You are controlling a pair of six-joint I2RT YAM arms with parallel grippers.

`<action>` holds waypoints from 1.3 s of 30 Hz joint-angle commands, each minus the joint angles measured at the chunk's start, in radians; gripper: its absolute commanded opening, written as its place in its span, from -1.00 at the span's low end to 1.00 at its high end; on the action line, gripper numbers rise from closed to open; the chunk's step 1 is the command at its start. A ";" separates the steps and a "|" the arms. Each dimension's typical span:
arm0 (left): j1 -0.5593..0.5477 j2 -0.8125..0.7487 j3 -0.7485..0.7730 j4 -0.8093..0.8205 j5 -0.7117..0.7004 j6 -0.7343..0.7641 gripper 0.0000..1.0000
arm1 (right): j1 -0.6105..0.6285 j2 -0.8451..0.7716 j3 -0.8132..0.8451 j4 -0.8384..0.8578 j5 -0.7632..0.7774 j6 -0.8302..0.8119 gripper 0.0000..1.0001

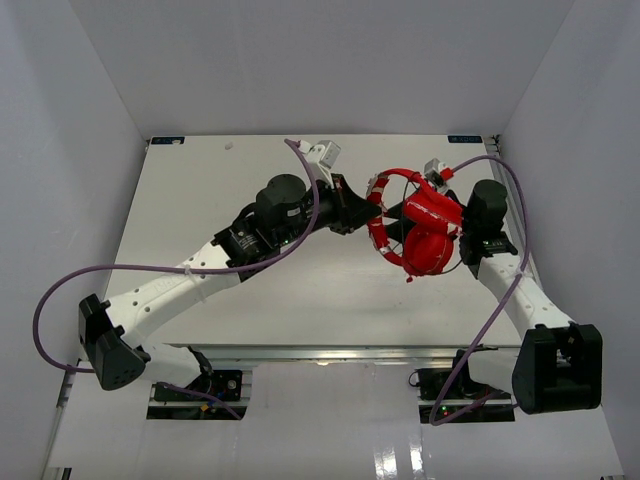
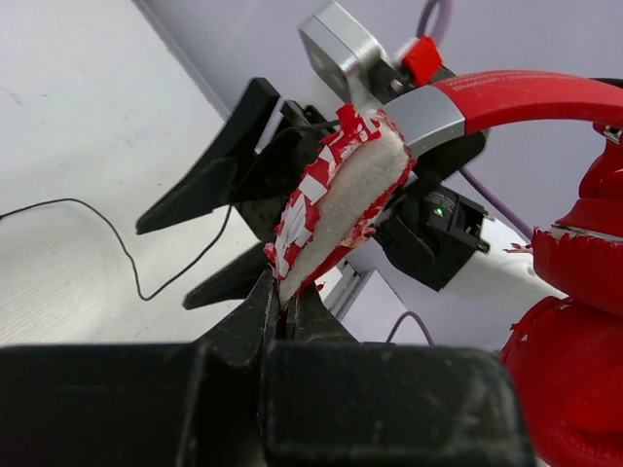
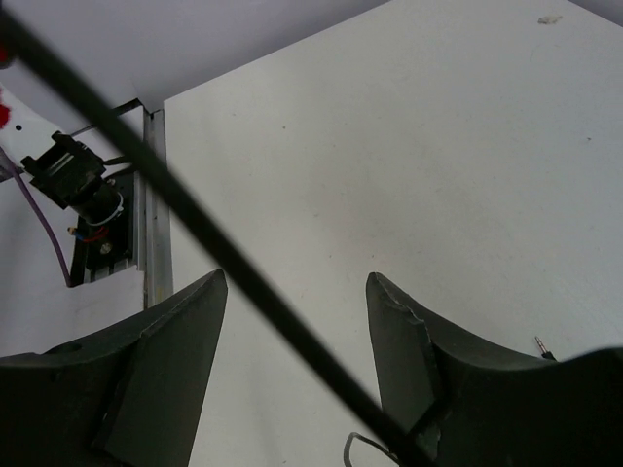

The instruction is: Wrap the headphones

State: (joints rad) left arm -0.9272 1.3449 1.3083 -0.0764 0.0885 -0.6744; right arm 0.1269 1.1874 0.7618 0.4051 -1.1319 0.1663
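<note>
**Top view.** Held above the matte white tabletop (image 1: 300,300), the bright red over-ear headphones (image 1: 428,250) are right of centre, between the two arms. Their round padded earcups (image 1: 432,255) bulge towards the right arm (image 1: 495,240). The curved red headband (image 1: 379,232) arcs towards the white-and-black left arm (image 1: 200,275). The left gripper (image 1: 358,212) meets that headband at its left side. Thick purple cables (image 1: 150,268) loop along both arms.

**Left wrist view.** The left gripper's black fingers (image 2: 268,321) are pressed together on the headband's padded end (image 2: 336,204). Pale fuzzy foam shows there through a cracked red-and-white skin. Above it a brushed-metal slider (image 2: 428,117) joins the smooth red band. The glossy, wrinkled earcups fill the right edge. Beyond the pad, the right gripper (image 2: 164,268) shows two matte black wedge-shaped fingers standing apart. A thin black cable (image 2: 117,238) lies in a loose curve on the table.

**Right wrist view.** The right gripper's fingers (image 3: 399,350) are spread wide and clamp nothing. The thin cable runs taut on a diagonal from the upper left down through the gap between them; whether it touches a finger cannot be told. A small metal plug (image 3: 538,343) rests on the table beside the right-hand finger. An aluminium rail (image 3: 154,214) edges the table on the left.
</note>
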 commanded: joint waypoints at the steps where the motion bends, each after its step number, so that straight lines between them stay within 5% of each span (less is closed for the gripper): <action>1: -0.005 -0.054 0.072 -0.043 -0.170 -0.059 -1.00 | 0.007 -0.018 -0.068 0.211 -0.066 0.072 0.34; 8: -0.007 -0.081 0.126 -0.074 -0.304 -0.102 -1.00 | 0.036 -0.047 -0.217 0.339 -0.187 0.080 0.45; 32: -0.005 -0.090 0.209 -0.059 -0.306 -0.136 -1.00 | 0.178 -0.078 -0.196 0.062 -0.301 -0.181 0.48; 36: -0.005 -0.093 0.210 -0.062 -0.303 -0.131 -1.00 | 0.175 -0.097 -0.154 -0.076 -0.234 -0.356 0.47; 39: -0.005 -0.105 0.209 -0.078 -0.320 -0.116 -1.00 | 0.163 -0.124 -0.043 -0.481 -0.150 -0.746 0.48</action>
State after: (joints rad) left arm -0.9298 1.2816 1.4601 -0.2100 -0.2276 -0.7712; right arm 0.3019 1.1146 0.5731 0.3429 -1.3727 -0.1272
